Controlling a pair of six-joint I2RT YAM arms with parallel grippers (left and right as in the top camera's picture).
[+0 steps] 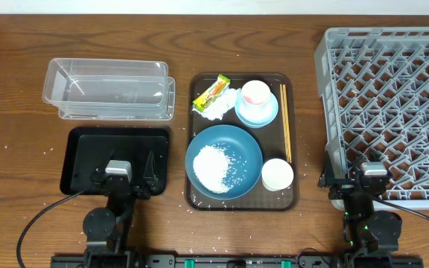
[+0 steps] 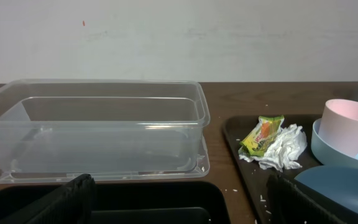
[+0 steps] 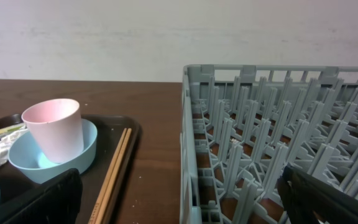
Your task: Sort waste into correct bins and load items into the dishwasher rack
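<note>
A: The snack wrapper (image 1: 212, 92) and tissue (image 1: 219, 106) lie touching on the brown tray (image 1: 274, 201): light, limp, pinch anywhere. The rice (image 1: 216, 165) on the blue plate (image 1: 250, 152) looks loose; probably tip the plate by its rim.

B: Both released, empty: left end effector (image 1: 122, 177) over the black tray (image 1: 88, 152), right end effector (image 1: 375, 182) at the rack's (image 1: 393, 89) near edge. Wooden desk (image 1: 13, 97), plain wall (image 2: 229, 37).

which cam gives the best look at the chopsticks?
Overhead: the chopsticks show full length, lying side by side along the right edge of the brown tray. Right wrist shows them closer but cut off at the frame bottom. Left wrist does not show them.
</note>
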